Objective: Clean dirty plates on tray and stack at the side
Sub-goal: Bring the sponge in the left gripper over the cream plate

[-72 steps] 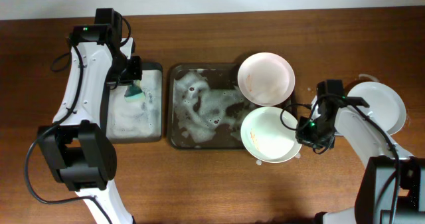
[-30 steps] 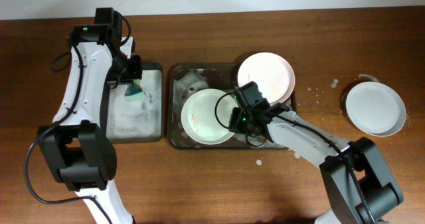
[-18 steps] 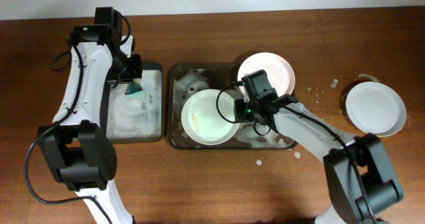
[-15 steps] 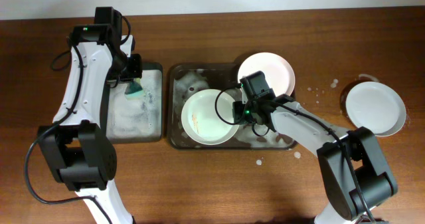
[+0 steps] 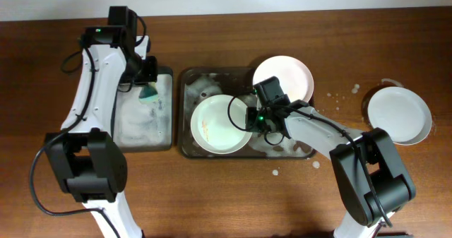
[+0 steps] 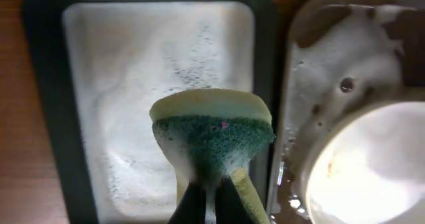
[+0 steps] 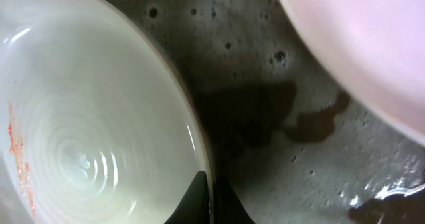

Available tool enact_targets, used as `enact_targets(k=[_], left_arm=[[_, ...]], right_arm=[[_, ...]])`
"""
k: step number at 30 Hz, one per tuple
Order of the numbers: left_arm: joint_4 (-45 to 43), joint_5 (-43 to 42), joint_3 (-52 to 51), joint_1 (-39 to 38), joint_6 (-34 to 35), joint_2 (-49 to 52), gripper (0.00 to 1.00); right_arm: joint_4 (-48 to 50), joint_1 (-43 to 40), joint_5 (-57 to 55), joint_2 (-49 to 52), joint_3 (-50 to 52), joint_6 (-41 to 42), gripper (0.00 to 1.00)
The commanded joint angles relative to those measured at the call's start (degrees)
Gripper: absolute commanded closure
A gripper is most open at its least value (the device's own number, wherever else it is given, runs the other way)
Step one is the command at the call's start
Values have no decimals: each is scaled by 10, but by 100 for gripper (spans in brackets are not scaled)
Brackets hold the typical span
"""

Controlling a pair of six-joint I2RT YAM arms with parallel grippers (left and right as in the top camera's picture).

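Currently the mint plate (image 5: 220,123) lies in the tray (image 5: 182,135), with a reddish smear on its left side. The right gripper (image 5: 252,118) is clamped on its right rim. The pink plate (image 5: 286,79) overlaps the tray's far right corner. The white plate (image 5: 399,114) sits well right of the tray. The left gripper (image 6: 211,201) pinches the green sponge (image 6: 212,134) over the smaller tray (image 5: 167,128), just left of the tray.
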State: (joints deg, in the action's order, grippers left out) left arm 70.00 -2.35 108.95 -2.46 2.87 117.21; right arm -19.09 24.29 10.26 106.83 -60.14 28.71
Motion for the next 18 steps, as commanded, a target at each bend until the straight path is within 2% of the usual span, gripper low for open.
enact_targets(k=[1,4,11,15,18], left_arm=[[-1,-44,-3,-35,8,-11,99],[-5,-43,-15,-83,45,0,99],[-132,-43,-161,-192,55,2,99],[-196,-29,-201,-227,52,2,99],[-209,-9,-219,-234,52,2,99]], right_arm=[[-18,0,12,7,-3,59,96],[-18,0,11,7,-3,75,96],[-16,0,11,7,-3,78,96],[-16,0,11,7,-3,78,96],[-17,0,11,7,-3,78,96]])
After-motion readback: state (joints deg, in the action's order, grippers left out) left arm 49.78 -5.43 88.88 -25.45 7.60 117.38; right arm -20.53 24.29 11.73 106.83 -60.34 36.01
